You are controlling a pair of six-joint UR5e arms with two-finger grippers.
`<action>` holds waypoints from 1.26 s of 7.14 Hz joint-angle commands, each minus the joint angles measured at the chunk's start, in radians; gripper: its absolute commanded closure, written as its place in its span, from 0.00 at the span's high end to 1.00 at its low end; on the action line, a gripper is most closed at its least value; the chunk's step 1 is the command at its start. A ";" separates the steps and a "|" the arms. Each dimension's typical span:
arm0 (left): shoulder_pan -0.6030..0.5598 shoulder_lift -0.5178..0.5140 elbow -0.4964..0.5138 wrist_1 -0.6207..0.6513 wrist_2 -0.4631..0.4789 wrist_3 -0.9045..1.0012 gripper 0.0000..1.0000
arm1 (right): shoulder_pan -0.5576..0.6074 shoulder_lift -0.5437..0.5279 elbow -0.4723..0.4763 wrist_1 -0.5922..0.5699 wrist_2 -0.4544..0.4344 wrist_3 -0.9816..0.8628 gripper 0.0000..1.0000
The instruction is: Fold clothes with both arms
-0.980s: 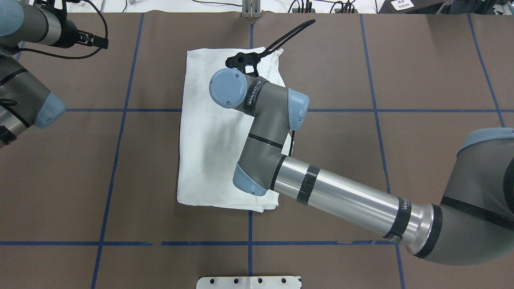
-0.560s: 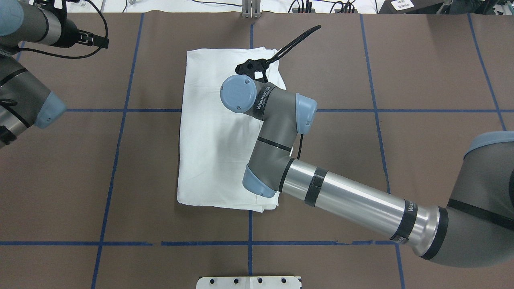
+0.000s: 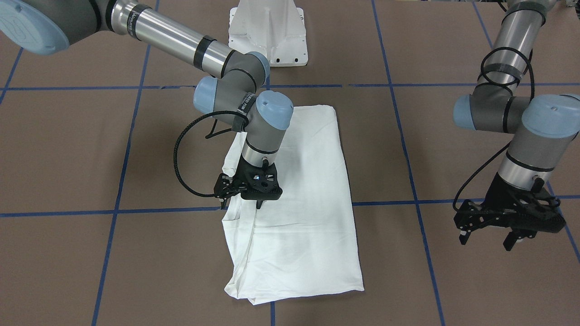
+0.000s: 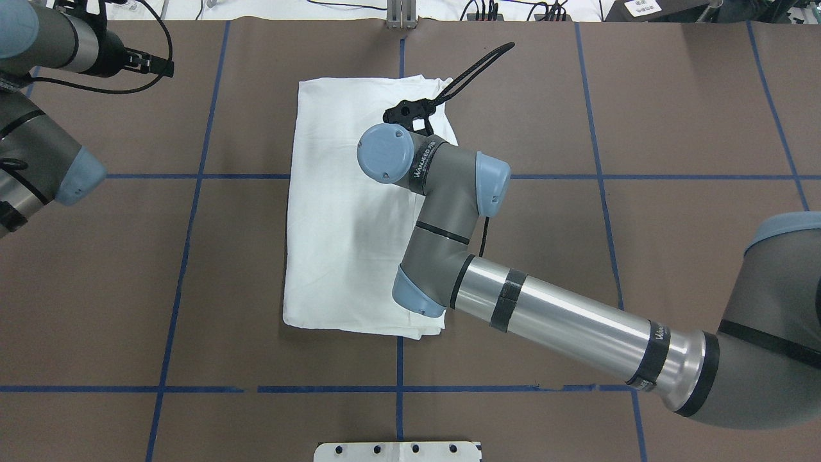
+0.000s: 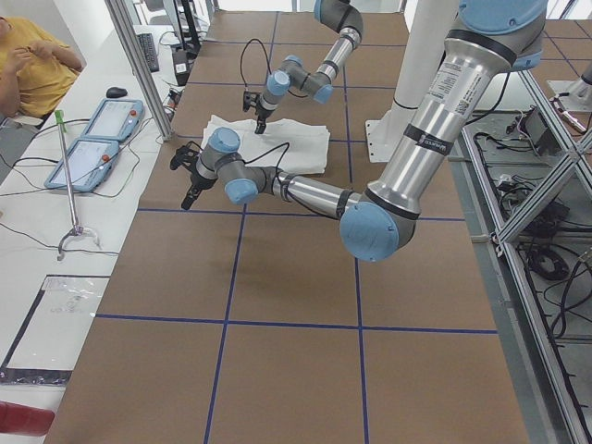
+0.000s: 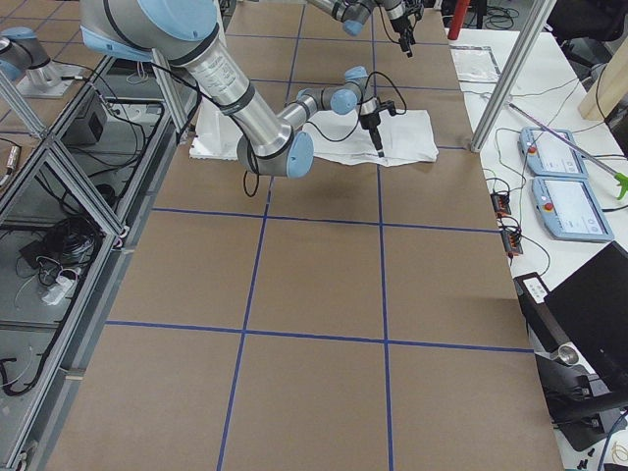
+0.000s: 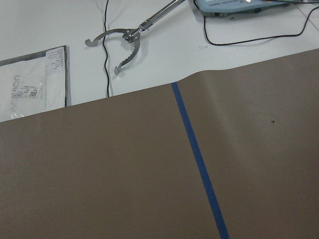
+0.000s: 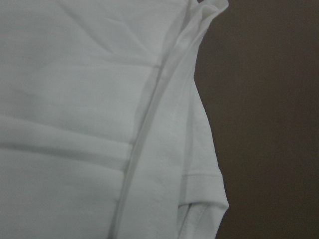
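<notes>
Right arm (image 4: 545, 308) hides part of the shirt (image 4: 333, 205).

The T-shirt (image 3: 299, 199) is soft, matt white cloth, smooth over most of its folded face, with stitched hems and layered edges along its 9 o'clock side in the front-facing view. The surface (image 3: 453, 149) wears a dull brown, paper-like covering, flat and unglossy, crossed by strips of blue tape (image 3: 408, 154) with a slight sheen. The right arm (image 4: 564, 321) has a brushed, shiny metal tube, matt grey joint housings and smooth light blue plastic caps; the left arm (image 3: 521, 113) looks the same. Both the right tool (image 3: 242, 199) and the left tool (image 3: 487, 233) are matt black plastic with latticed cut-outs. The pedestal (image 3: 267, 31) at 12 o'clock is white painted metal.
</notes>
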 commanded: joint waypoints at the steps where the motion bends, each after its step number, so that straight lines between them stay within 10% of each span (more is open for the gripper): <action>1: 0.000 0.000 -0.001 0.000 0.000 -0.008 1.00 | 0.004 -0.001 0.008 -0.040 -0.001 -0.044 1.00; 9: 0.005 0.008 0.000 -0.023 -0.002 -0.025 1.00 | 0.064 -0.223 0.324 -0.103 0.006 -0.189 1.00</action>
